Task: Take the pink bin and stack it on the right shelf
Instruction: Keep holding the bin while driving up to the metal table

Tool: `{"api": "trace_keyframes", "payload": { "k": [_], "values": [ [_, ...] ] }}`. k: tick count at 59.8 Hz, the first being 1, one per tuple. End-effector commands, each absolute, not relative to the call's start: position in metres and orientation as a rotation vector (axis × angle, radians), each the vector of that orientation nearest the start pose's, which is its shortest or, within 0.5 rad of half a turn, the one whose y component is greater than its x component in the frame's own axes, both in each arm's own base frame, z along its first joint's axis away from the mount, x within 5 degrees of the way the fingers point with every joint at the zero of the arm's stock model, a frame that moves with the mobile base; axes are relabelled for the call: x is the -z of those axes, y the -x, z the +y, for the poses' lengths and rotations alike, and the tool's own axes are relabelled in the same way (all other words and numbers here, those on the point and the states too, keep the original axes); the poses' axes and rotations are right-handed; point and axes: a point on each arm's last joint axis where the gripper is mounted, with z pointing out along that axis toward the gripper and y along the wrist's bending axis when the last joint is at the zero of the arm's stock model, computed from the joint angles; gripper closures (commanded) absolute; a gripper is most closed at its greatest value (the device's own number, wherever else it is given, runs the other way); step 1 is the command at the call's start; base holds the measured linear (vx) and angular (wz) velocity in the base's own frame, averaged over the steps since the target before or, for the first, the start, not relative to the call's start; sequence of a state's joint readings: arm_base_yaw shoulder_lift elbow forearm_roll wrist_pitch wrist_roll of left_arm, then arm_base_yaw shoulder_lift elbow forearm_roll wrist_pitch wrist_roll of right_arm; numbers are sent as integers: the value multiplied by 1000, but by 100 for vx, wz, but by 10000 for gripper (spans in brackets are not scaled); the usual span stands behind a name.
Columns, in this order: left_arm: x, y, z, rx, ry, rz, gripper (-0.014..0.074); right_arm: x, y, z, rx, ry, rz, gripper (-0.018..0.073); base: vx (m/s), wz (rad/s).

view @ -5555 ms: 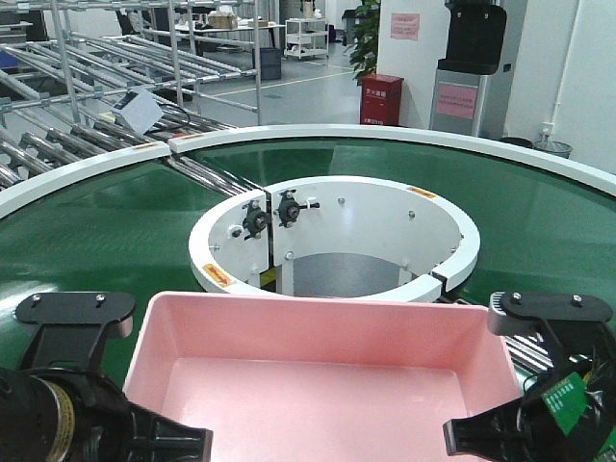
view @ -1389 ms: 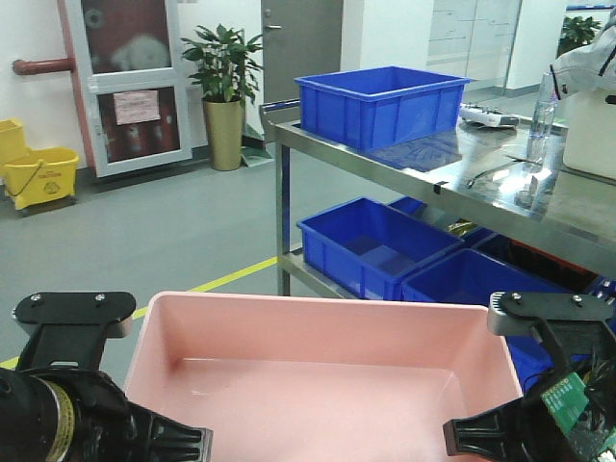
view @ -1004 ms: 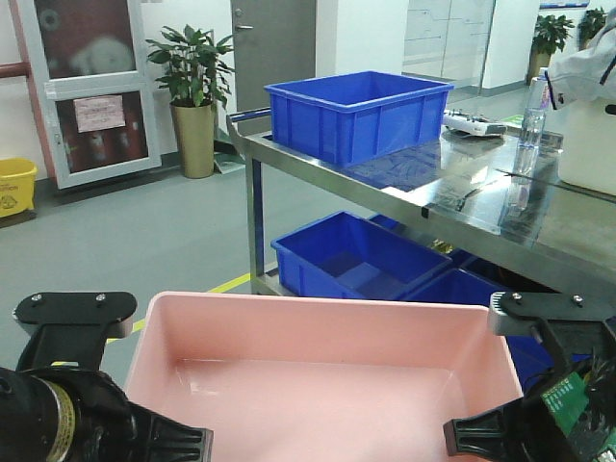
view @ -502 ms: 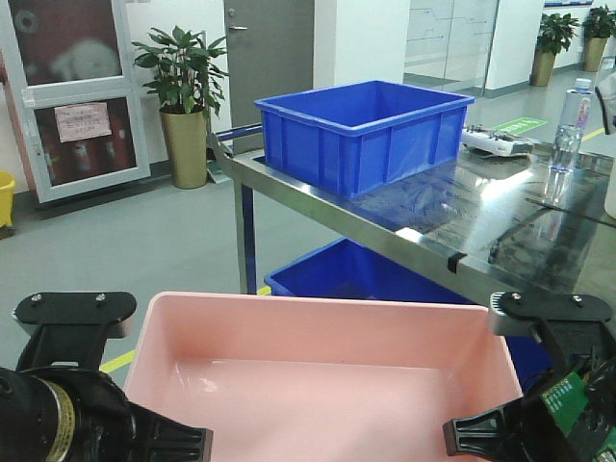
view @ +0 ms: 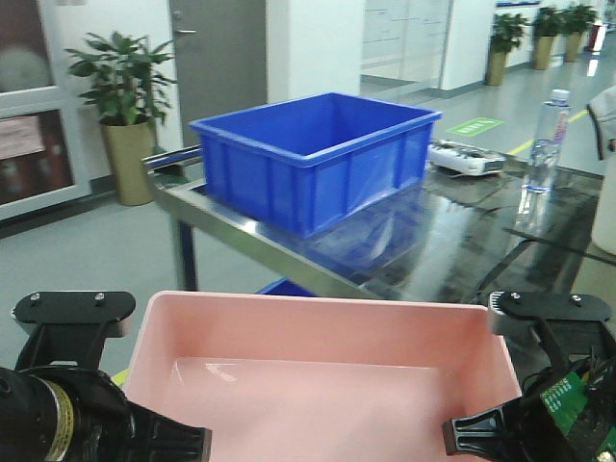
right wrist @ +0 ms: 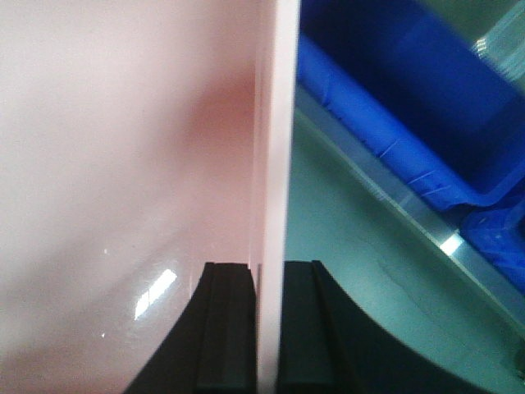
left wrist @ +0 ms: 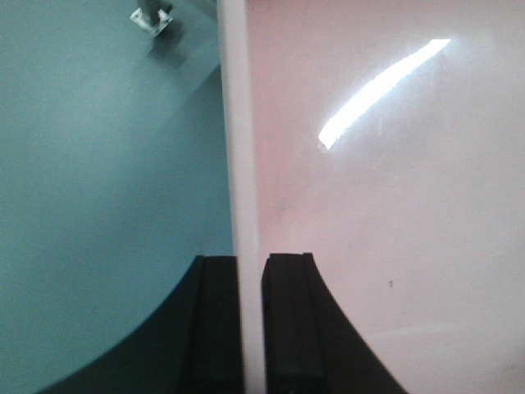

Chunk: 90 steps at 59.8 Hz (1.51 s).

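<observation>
The pink bin fills the bottom of the front view, held between both arms. My left gripper is shut on the bin's left rim, one finger inside and one outside. My right gripper is shut on the bin's right rim the same way. Both grippers show at the front view's bottom corners, the left and the right. The right shelf, shiny steel with black tape lines, stands just beyond the bin's far rim.
A deep blue crate sits on the shelf top at the left. A clear bottle and a white device stand further back. Blue crates fill the lower tier. A potted plant stands by the door.
The view has closed in on the shelf: the blue crate and steel top have grown and shifted left. Both grippers hold the pink bin as before.
</observation>
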State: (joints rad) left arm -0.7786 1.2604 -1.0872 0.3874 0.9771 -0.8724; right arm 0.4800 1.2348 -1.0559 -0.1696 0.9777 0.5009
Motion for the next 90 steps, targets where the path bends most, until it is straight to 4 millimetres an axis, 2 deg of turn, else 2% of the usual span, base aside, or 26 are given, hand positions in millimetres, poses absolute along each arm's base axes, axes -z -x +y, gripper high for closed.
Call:
{"api": "trace_keyframes", "payload": {
  "k": [1, 42, 90],
  "values": [
    [-352, -195, -154, 244, -75, 2408, 555, -340, -219, 96, -128, 70, 2516, 475, 39, -40],
    [-352, -195, -154, 243, -75, 2407, 555, -340, -219, 96, -128, 72, 2516, 475, 30, -56],
    [-352, -195, -154, 243, -75, 2407, 555, -340, -219, 96, -127, 71, 2517, 475, 15, -39]
  ]
}}
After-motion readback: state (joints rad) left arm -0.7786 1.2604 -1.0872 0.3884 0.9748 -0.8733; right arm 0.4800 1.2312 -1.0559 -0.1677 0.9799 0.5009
